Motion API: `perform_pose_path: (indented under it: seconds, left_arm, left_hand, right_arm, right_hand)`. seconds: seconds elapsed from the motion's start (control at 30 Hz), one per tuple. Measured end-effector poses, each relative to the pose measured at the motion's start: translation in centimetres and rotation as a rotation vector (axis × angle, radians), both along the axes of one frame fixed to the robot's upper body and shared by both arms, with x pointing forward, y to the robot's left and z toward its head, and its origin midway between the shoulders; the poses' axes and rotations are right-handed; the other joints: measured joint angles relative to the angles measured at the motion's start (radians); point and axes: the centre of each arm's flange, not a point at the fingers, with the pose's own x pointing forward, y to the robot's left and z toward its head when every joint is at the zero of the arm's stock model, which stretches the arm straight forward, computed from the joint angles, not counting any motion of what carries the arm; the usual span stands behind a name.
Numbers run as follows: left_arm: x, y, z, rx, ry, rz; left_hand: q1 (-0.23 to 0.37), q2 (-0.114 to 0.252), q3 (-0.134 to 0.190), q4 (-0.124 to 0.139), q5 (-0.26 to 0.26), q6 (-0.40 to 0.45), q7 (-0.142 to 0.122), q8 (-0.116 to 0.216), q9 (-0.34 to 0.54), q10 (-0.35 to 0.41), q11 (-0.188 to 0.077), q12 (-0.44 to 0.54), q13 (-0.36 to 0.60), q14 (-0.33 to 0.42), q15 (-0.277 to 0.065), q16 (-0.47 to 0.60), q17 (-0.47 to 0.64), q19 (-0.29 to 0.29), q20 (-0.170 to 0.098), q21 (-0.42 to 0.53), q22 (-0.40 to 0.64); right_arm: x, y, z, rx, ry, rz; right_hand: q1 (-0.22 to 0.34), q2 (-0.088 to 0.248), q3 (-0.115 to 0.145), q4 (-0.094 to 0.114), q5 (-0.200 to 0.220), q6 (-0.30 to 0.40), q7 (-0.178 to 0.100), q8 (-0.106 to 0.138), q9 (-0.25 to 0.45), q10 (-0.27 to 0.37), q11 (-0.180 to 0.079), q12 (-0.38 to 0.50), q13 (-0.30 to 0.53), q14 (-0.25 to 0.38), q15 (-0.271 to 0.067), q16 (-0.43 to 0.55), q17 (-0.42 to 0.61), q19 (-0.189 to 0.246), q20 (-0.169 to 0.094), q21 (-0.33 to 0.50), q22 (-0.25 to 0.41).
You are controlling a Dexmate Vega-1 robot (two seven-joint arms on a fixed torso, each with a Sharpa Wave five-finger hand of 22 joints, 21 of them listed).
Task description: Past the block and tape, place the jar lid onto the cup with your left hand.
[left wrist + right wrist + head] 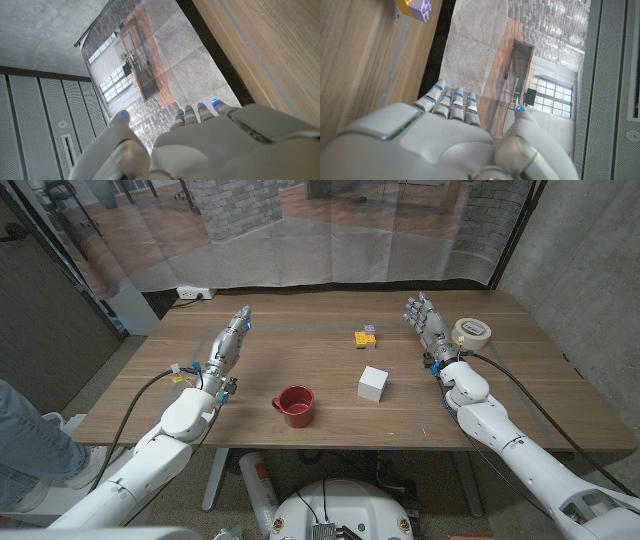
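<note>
The cup (295, 406), red with its handle turned toward the left arm, stands upright on the wooden surface (300, 360) near the front edge, a bit left of the middle and closer to the left arm than the right. Its mouth is uncovered.

Just to the right of it, with a gap between, sits a white block (373, 383). Farther back, nearer the middle of the surface, lies a small yellow and purple brick cluster (365, 338). At the right side is a roll of pale tape (471, 332), lying flat just beside the right hand (428, 328) on its outer side; I cannot tell whether the two touch.

The left hand (228, 342) is held well above the left part of the surface, well apart from the cup and behind it, fingers (240, 318) stretched straight toward the far edge, holding nothing. In the left wrist view the same hand (225, 145) shows its palm side, its fingertips (201, 107) side by side and the thumb set off to one side.

The right hand has its fingers (417, 307) extended too, slightly spread, with nothing in them. From the right wrist view the hand (445, 145) points past the far edge, and the brick cluster (415, 7) shows at a corner.

A white power strip (193, 293) lies by the far left corner, and a person's leg in jeans (25, 440) stands at the left of the room.
</note>
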Motion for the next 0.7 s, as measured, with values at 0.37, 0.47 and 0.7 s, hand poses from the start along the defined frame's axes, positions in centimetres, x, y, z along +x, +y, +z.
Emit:
perform_pose_path:
  seconds: [0.37, 0.47, 0.7]
  left_arm:
    - [-1.3, 0.1, -1.5, 0.005, -0.006, 0.01]
    - [-1.7, 0.2, -1.8, 0.005, -0.006, 0.019]
    - [-2.8, 0.5, -2.4, 0.005, -0.009, 0.044]
  left_hand:
    - [0.004, 0.004, -0.004, -0.004, 0.0, 0.01, 0.004, 0.0, 0.0, 0.007, 0.007, 0.0, 0.0, 0.0, 0.0, 0.0, 0.0, 0.0, 0.0, 0.0, 0.0]
    - [0.004, 0.004, -0.004, -0.004, 0.007, 0.01, 0.004, 0.0, 0.0, 0.007, 0.007, 0.0, 0.0, 0.002, 0.001, 0.0, 0.0, 0.0, 0.0, 0.0, 0.0]
    - [0.007, 0.001, -0.004, -0.004, 0.007, 0.014, 0.0, 0.0, 0.0, 0.007, 0.007, 0.0, 0.0, 0.007, -0.004, 0.0, 0.0, 0.0, 0.0, 0.0, 0.0]
  right_arm:
    - [-0.3, -0.1, 0.4, -0.009, -0.002, -0.008]
    - [-0.3, -0.1, 0.3, -0.01, -0.001, -0.007]
    - [-0.1, 0.1, 0.4, -0.015, 0.0, 0.001]
  right_hand:
    - [0.0, 0.0, 0.0, 0.0, -0.008, 0.005, -0.005, 0.0, 0.0, 0.0, 0.0, 0.0, 0.0, 0.005, -0.005, 0.0, 0.0, 0.0, 0.0, -0.004, 0.0]
    - [0.0, 0.0, 0.0, 0.0, -0.008, 0.005, -0.005, 0.0, 0.0, 0.0, 0.0, 0.0, 0.0, 0.005, -0.005, 0.0, 0.0, 0.0, 0.0, -0.004, 0.0]
    - [0.0, 0.0, 0.0, 0.0, -0.008, 0.005, -0.005, 0.0, 0.0, 0.0, 0.0, 0.0, 0.0, 0.005, -0.005, 0.0, 0.0, 0.004, -0.004, -0.008, 0.0]
